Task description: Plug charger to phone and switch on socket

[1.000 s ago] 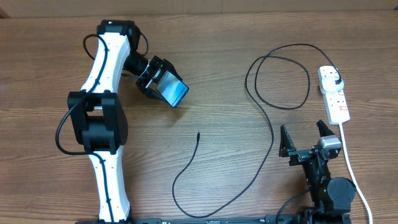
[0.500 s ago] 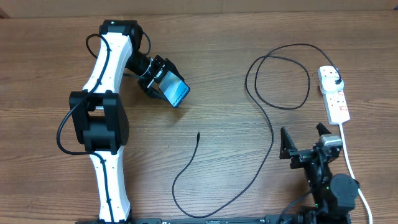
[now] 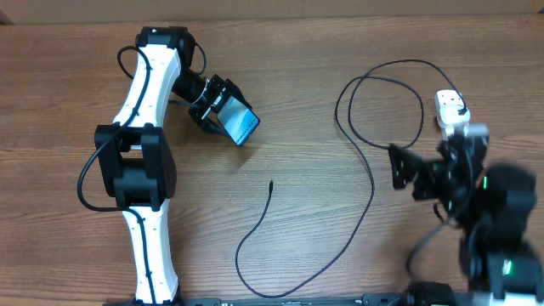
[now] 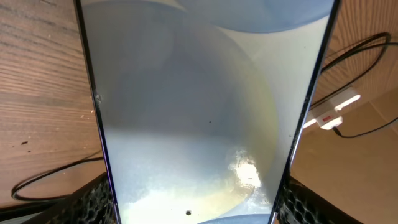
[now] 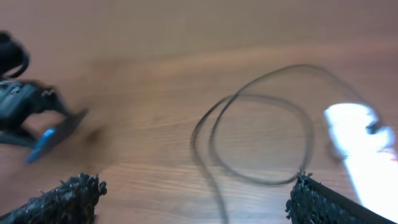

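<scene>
My left gripper (image 3: 214,111) is shut on the phone (image 3: 240,127), holding it tilted above the table at the upper left; its pale blue screen fills the left wrist view (image 4: 205,106). The charger, a thin black cable (image 3: 371,183), loops across the table, with its connector tip (image 3: 270,183) lying free at the centre and its black plug (image 3: 460,114) in the socket (image 3: 448,104), a white strip at the right that my right arm partly covers. My right gripper (image 3: 418,174) is open and empty, raised near the cable loop (image 5: 261,137). The socket shows blurred in the right wrist view (image 5: 357,134).
The wooden table's far edge (image 3: 340,19) runs along the top. My left arm's base and links (image 3: 136,170) stand at the left. The right arm's body (image 3: 501,238) fills the lower right corner.
My right arm has swung up and away from the front edge toward the socket, now blurred with motion and covering the strip's lower part. The left gripper and phone have barely moved.
</scene>
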### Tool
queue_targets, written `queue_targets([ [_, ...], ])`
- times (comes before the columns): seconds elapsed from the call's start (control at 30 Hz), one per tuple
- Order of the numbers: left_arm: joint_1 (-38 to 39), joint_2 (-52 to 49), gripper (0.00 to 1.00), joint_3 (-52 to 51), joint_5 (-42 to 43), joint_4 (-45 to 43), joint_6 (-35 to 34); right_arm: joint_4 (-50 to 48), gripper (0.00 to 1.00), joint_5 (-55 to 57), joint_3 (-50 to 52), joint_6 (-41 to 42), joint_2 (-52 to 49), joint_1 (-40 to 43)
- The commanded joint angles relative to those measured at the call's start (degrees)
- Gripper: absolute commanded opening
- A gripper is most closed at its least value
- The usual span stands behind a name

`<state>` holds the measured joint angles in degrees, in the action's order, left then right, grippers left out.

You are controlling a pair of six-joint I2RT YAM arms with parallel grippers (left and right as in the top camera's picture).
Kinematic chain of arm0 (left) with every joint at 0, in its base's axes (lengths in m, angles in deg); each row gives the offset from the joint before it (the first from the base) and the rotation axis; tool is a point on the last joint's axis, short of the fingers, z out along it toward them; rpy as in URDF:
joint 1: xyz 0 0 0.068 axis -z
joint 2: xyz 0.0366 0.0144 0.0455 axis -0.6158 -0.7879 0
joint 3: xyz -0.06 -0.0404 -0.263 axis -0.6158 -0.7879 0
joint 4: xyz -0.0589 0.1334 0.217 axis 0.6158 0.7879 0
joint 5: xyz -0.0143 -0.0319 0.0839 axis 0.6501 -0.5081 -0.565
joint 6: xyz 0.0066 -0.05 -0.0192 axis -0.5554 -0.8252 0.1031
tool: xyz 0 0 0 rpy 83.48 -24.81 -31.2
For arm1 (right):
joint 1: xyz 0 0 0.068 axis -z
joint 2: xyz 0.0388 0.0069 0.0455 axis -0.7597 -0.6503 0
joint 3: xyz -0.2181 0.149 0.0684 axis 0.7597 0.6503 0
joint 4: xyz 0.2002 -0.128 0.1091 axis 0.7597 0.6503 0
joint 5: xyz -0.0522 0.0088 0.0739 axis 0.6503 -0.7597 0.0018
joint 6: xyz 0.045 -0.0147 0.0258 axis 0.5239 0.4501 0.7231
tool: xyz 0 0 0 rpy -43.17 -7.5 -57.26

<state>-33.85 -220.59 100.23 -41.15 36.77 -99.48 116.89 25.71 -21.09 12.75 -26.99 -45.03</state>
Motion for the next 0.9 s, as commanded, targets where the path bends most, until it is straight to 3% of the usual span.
queue_targets([
  [0.0,0.4,-0.2,0.04,1.6,1.0,-0.1,-0.5,4.0,1.0,-11.2,-9.6,5.8,-12.5,-0.2],
  [0.1,0.4,-0.2,0.04,1.6,1.0,-0.3,-1.2,4.7,1.0,-21.2,-14.6,10.3,-22.4,-0.2],
  [0.2,0.4,-0.2,0.04,1.6,1.0,-0.5,-2.3,-0.8,1.0,-28.3,-15.6,15.4,-30.0,-0.2],
  [0.4,0.4,-0.2,0.04,1.6,0.9,-0.5,-4.9,-7.1,1.0,-35.3,-15.6,35.4,-42.0,-0.3],
  [0.7,1.7,-0.2,0.04,1.6,-3.0,-1.1,-13.6,-8.2,1.0,-37.4,-15.4,32.0,-50.6,-4.9],
  [0.87,4.4,-0.2,0.04,1.6,-4.9,-1.2,-19.7,-8.2,1.0,-32.5,-15.4,30.7,-51.0,-10.2],
])
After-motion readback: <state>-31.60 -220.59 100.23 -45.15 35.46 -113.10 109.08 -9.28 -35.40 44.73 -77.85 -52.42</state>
